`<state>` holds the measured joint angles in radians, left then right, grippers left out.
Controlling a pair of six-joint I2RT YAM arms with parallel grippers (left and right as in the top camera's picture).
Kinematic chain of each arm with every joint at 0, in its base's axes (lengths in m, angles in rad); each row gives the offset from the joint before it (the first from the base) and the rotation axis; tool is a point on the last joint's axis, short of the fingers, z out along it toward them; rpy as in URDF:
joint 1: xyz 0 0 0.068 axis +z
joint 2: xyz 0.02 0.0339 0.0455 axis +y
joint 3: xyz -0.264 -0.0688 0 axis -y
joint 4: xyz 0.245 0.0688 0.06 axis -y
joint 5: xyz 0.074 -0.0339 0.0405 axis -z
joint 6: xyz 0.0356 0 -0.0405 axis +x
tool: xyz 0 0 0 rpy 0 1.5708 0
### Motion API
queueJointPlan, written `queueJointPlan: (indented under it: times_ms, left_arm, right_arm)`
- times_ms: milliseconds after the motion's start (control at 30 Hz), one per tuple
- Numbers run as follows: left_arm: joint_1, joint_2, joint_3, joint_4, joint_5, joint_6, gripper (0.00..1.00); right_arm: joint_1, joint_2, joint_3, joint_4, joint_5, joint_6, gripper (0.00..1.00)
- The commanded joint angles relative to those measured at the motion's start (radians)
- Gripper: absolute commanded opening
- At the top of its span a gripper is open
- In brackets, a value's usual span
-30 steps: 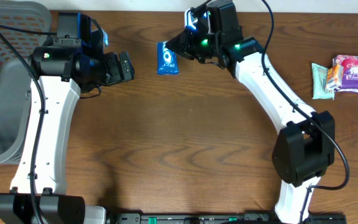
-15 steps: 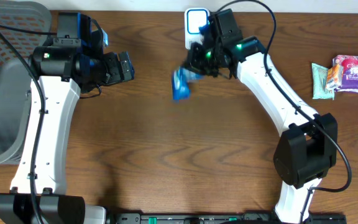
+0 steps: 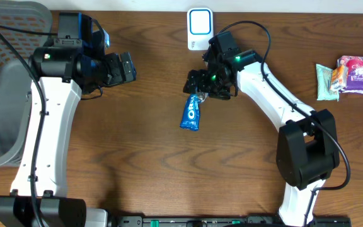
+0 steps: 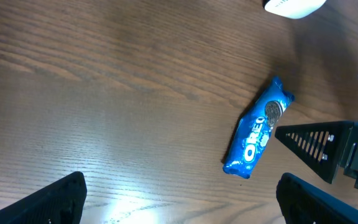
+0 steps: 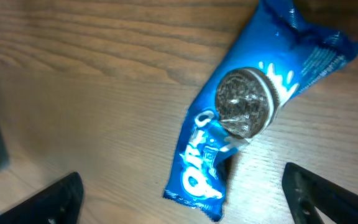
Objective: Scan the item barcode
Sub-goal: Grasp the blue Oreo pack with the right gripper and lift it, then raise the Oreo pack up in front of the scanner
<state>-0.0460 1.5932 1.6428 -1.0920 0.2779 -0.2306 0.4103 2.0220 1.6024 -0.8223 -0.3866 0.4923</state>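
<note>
Blue foil Oreo packet [image 3: 191, 112]: one, lying flat on the wooden table [image 3: 137, 157] near the centre of the overhead view, logo face up, slightly tilted. Barcode not visible, probably on the underside.

Right gripper [image 3: 197, 88]: directly above the packet's upper end in the frame. Jaws spread wide, holding nothing. The right wrist view shows the packet loose on the wood between its two fingers.

Left gripper [image 3: 126, 67]: upper left, jaws wide, empty, well apart from the packet.

White scanner [image 3: 198, 28]: top centre edge of the frame.

Handling note (judgement): the packet needs a fresh grasp before scanning.
- Close across its narrow width near one end, so the fingers do not cover the code.
- Squeeze lightly, since the foil is slick and crumples.
- Lift clear, turn the hidden face toward the scanner, and hold it steady and flat.
</note>
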Motion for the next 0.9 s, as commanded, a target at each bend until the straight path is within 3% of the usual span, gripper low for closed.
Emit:
queueJointPlan:
  times_ms: [0, 167, 367, 533, 767, 833, 867]
  left_arm:
    - [0.002, 0.002, -0.003, 0.0, -0.01, 0.013, 0.98]
    - [0.002, 0.002, -0.003, 0.0, -0.01, 0.013, 0.98]
    - [0.002, 0.002, -0.003, 0.0, -0.01, 0.013, 0.98]
    - [0.002, 0.002, -0.003, 0.0, -0.01, 0.013, 0.98]
    - [0.002, 0.002, -0.003, 0.0, -0.01, 0.013, 0.98]
    - [0.002, 0.002, -0.003, 0.0, -0.01, 0.013, 0.98]
    - [0.002, 0.002, -0.003, 0.0, -0.01, 0.013, 0.98]
  right_arm:
    - [-0.001, 0.004, -0.005, -0.006, 0.068, 0.04, 0.99]
    - [0.012, 0.005, -0.076, 0.039, 0.127, 0.156, 0.99]
    - [0.024, 0.005, -0.231, 0.259, 0.103, 0.321, 0.99]
    - [0.039, 0.005, -0.319, 0.405, 0.075, 0.367, 0.95]
    - [0.043, 0.026, -0.389, 0.513, 0.138, 0.47, 0.66]
    - [0.043, 0.05, -0.389, 0.541, 0.146, 0.47, 0.47]
    - [0.043, 0.06, -0.389, 0.562, 0.145, 0.458, 0.31]
